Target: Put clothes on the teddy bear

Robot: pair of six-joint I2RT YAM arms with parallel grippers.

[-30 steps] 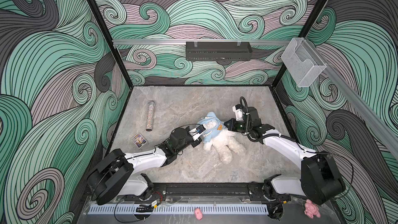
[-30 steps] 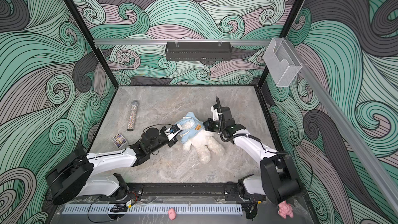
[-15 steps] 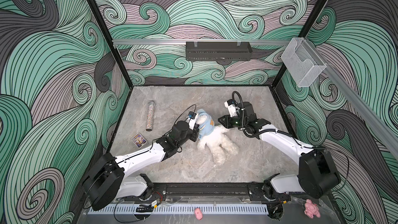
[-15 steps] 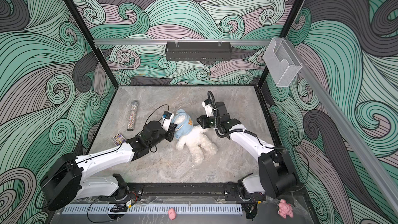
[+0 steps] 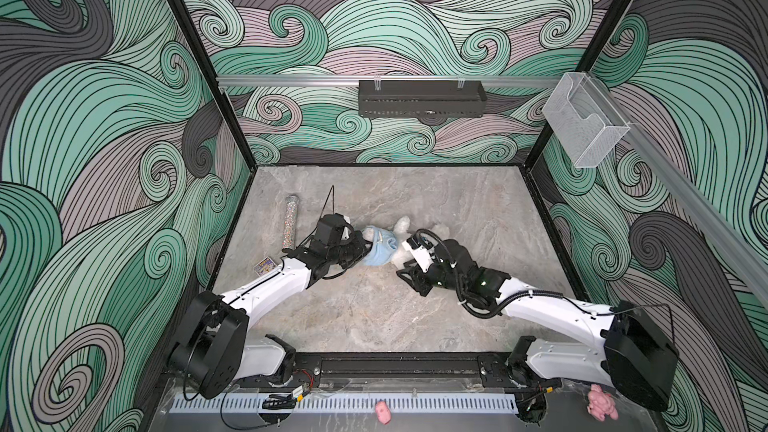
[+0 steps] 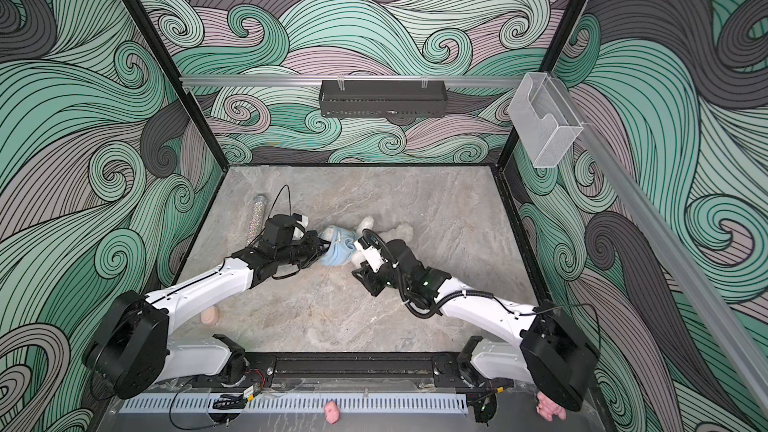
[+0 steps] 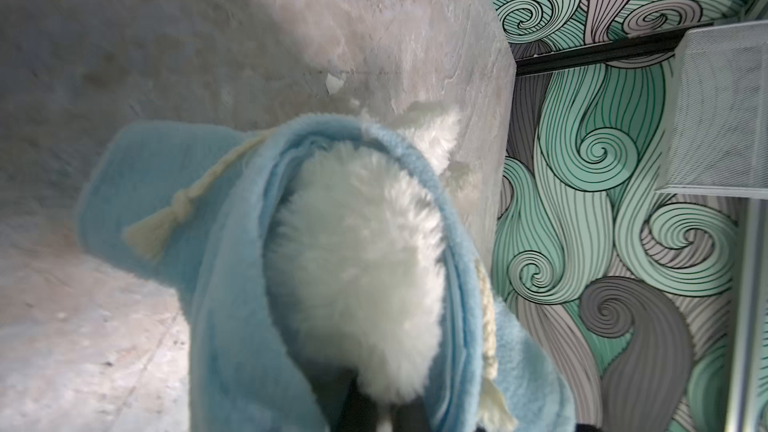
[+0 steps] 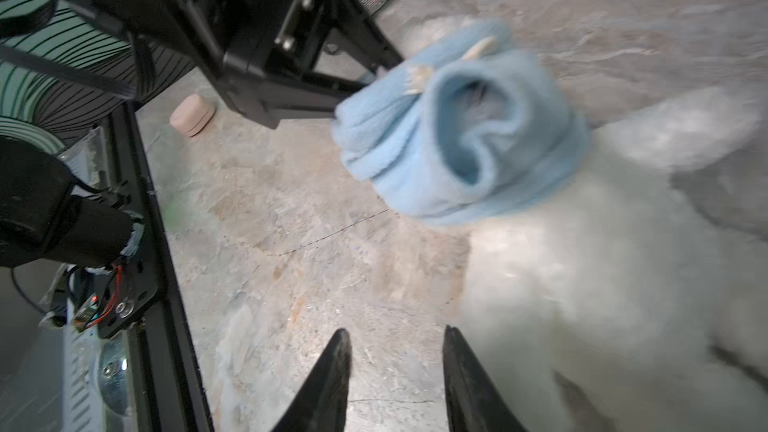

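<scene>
The teddy bear (image 5: 400,227) (image 6: 402,229), fluffy and white, lies on the stone floor at mid-table. A light blue garment (image 5: 380,248) (image 6: 338,250) with cream drawstrings is bunched over its head and upper body. My left gripper (image 5: 363,245) (image 6: 322,249) is shut on the garment's left edge; in the right wrist view its fingers (image 8: 365,76) pinch the blue cloth (image 8: 457,135). In the left wrist view, white fur (image 7: 357,251) fills the garment's opening (image 7: 232,284). My right gripper (image 5: 411,282) (image 6: 365,282) (image 8: 395,338) is open and empty, beside the bear's body (image 8: 602,284).
A glittery tube (image 5: 292,222) and a small card (image 5: 266,265) lie at the left. A beige oval case (image 6: 209,316) sits near the left arm's base. Small pink plush toys (image 5: 383,411) (image 5: 600,405) lie beyond the front rail. A clear holder (image 5: 584,124) hangs on the right wall.
My left gripper has dragged the garment and bear toward the back and left, turning the bear. My right gripper has let go, opened, and drawn back toward the front.
</scene>
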